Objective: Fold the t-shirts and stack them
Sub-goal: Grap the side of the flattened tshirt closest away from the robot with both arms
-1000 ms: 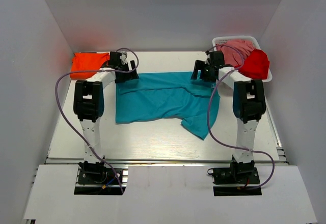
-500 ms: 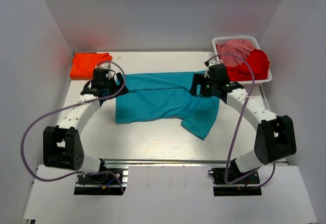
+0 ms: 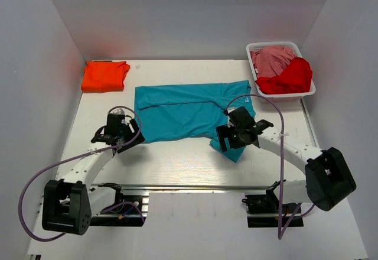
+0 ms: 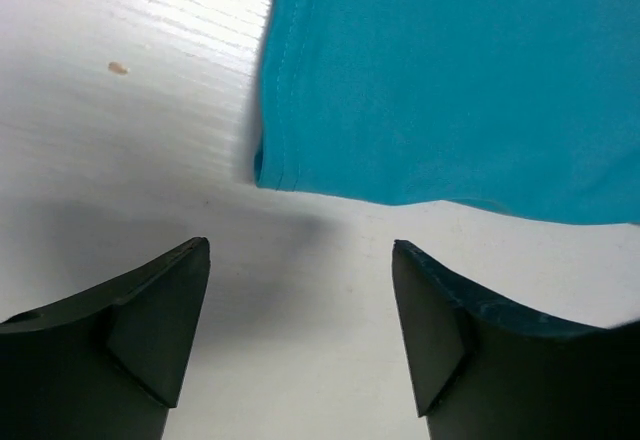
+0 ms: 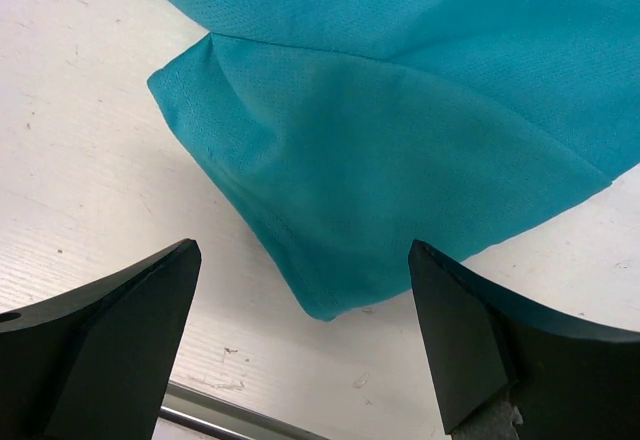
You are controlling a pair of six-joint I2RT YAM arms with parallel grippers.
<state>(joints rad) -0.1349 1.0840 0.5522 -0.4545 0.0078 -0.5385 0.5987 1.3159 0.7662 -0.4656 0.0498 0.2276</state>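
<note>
from above: teal t-shirt (image 3: 183,111) in the middle of the desk (image 3: 177,165), far side already folded in, long axis side to side, hem end to the left, one sleeve (image 3: 235,148) jutting toward the near edge at the right. probably laid out this way for folding across its length. orange t-shirt (image 3: 104,75) already folded, parked at the far left corner, well apart, most likely as the base of the stack. red t-shirt (image 3: 289,78) and pink t-shirt (image 3: 273,59) heaped in the white basket (image 3: 277,45) at far right, not yet folded. left pincer (image 3: 131,136) low by the near left corner of the teal cloth; right pincer (image 3: 227,143) over the sleeve.

from the left wrist: left pincer (image 4: 300,250) with fingers apart, nothing between them, just short of the hem corner (image 4: 272,168). stitched hem edge running away from the camera, cloth flat on the desk. placed, by the look of it, to close on that corner.

from the right wrist: right pincer (image 5: 302,250) spread wide, straddling the sleeve tip, not clamped. sleeve point aimed toward the camera, a crease at its root. seemingly set to pinch the sleeve and tuck it over the body; contact with the cloth impossible to tell.
</note>
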